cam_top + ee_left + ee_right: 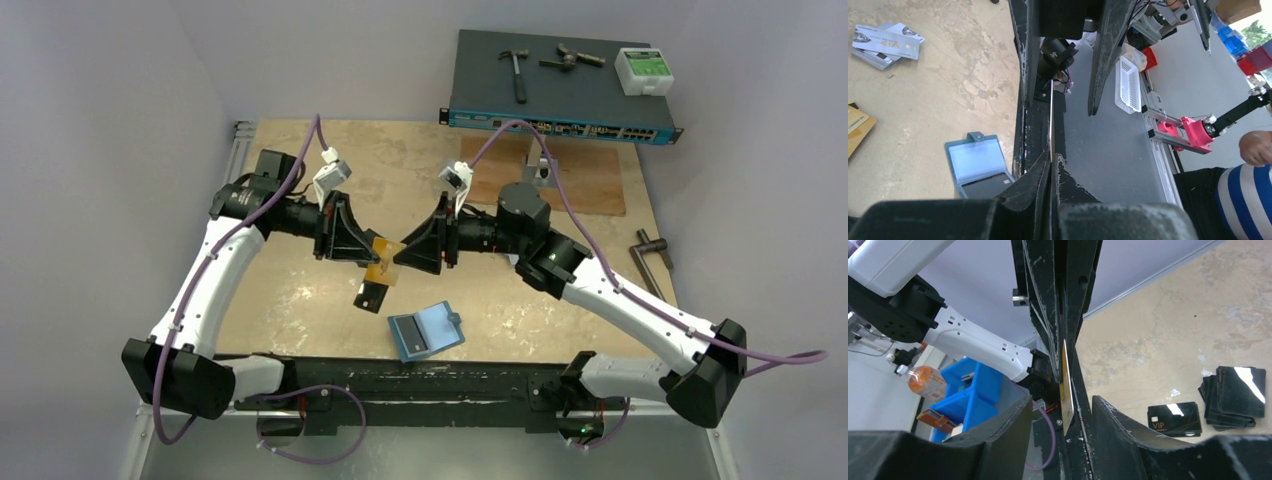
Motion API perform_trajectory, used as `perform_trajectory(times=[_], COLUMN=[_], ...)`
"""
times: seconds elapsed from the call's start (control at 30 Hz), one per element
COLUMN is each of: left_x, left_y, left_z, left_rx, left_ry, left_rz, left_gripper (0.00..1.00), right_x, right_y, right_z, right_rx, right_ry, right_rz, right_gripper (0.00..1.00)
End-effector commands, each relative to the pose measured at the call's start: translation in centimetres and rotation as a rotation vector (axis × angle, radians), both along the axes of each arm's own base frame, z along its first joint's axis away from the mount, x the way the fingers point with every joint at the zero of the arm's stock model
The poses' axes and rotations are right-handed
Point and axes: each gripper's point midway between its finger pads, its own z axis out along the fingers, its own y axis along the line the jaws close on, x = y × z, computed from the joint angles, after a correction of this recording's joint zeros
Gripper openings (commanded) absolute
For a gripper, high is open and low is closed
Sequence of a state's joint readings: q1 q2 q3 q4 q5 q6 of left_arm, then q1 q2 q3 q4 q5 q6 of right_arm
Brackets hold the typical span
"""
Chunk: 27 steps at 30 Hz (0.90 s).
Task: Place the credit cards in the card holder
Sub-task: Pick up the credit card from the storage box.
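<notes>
Above the middle of the table my two grippers meet tip to tip around one orange-gold credit card (pixel 386 262). My left gripper (pixel 1053 160) is shut on that card, which shows edge-on as a thin line (pixel 1051 120). My right gripper (pixel 1063 402) is open; the gold card (pixel 1066 385) hangs between its jaws with a gap on both sides. The teal card holder (pixel 427 331) lies open near the front edge, a black card in its lower pocket (pixel 985 185). Silver cards (pixel 885 42), gold cards (pixel 858 125) and black cards (pixel 1233 397) lie on the table.
A blue network switch (pixel 560 90) at the back carries a hammer (pixel 518 72) and a white box (pixel 643 70). A brown board (pixel 590 175) lies in front of it, and a metal tool (pixel 652 255) rests at the right edge.
</notes>
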State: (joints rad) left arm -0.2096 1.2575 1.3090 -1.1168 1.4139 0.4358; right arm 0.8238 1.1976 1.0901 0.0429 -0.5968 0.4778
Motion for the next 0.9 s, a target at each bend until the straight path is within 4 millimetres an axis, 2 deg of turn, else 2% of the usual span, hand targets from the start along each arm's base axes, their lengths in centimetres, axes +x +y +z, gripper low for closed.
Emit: perform_trajectory(times=[0.0, 0.13, 0.27, 0.5, 0.87], left_x=[-0.4, -0.1, 0.1, 0.3, 1.5], left_y=[-0.3, -0.4, -0.5, -0.5, -0.8], left_z=[1.6, 1.8, 2.1, 2.0, 2.0], left_rx=[-0.069, -0.060, -0.067, -0.064, -0.062], left_ry=[0.025, 0.014, 0.006, 0.026, 0.031], left_rz=[-0.035, -0.007, 0.030, 0.046, 0.093], left_gripper=[0.00, 0.00, 0.00, 0.00, 0.00], right_x=[-1.5, -1.5, -1.3, -0.9, -1.3], right_y=[-0.6, -0.9, -0.6, 0.1, 1.3], right_z=[1.3, 1.2, 1.3, 2.2, 0.8], right_rx=[0.115, 0.162, 0.186, 0.247, 0.239], right_ry=[0.013, 0.042, 0.066, 0.078, 0.110], right_rz=[0.020, -0.004, -0.006, -0.001, 0.018], right_gripper=[0.49, 0.49, 0.45, 0.29, 0.17])
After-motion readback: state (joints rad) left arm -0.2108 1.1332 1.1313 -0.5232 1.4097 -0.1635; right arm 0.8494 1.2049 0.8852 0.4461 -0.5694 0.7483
